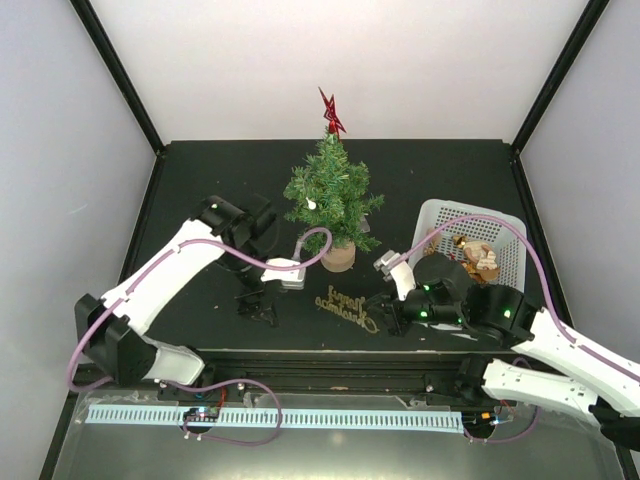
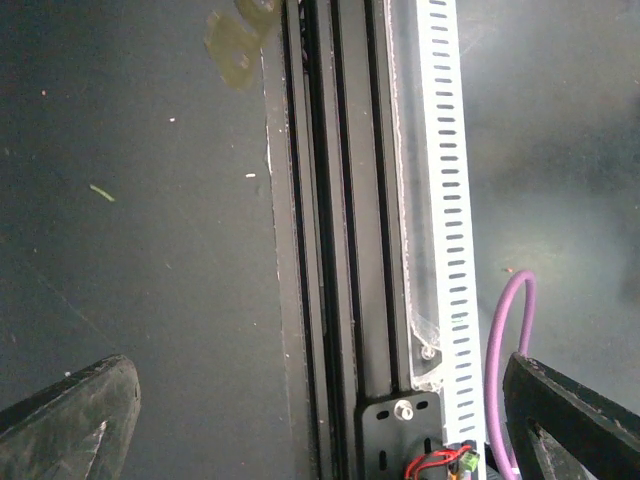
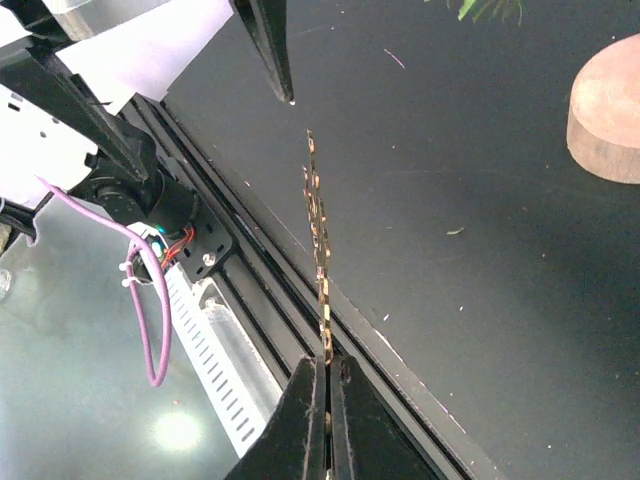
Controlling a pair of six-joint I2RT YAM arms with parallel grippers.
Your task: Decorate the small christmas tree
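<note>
A white slotted cable duct [image 1: 270, 417] runs across the bottom of the top view, by the arm bases, with a purple cable [image 1: 240, 395] looping over it. Just above it, a black rail [image 1: 330, 360] borders the near edge of the dark table [image 1: 200, 180].

The left gripper [image 1: 258, 305] hangs left of centre, pointing down close to that edge. In its wrist view its fingers [image 2: 70, 410] sit in the two lower corners of the frame, spread wide apart. The rail and the duct run up the frame between them.

The right gripper [image 1: 385, 318] sits right of centre, well above the table. Its jaws are pressed together on the right end of the gold Merry Christmas sign [image 1: 350, 303]. In the right wrist view the sign shows edge-on, as a thin gold strip rising from between the fingertips toward the upper middle. Whether it touches the table, I cannot tell.

Farther back, the small christmas tree [image 1: 332, 200] stands upright in the middle of the top view on its round light-wood base [image 1: 338, 257]. It is just above the sign and apart from both grippers. A red star [image 1: 331, 112] sits on its tip.

To the right of the tree is a white basket [image 1: 445, 210] holding brownish ornaments [image 1: 480, 258] too small to make out.
</note>
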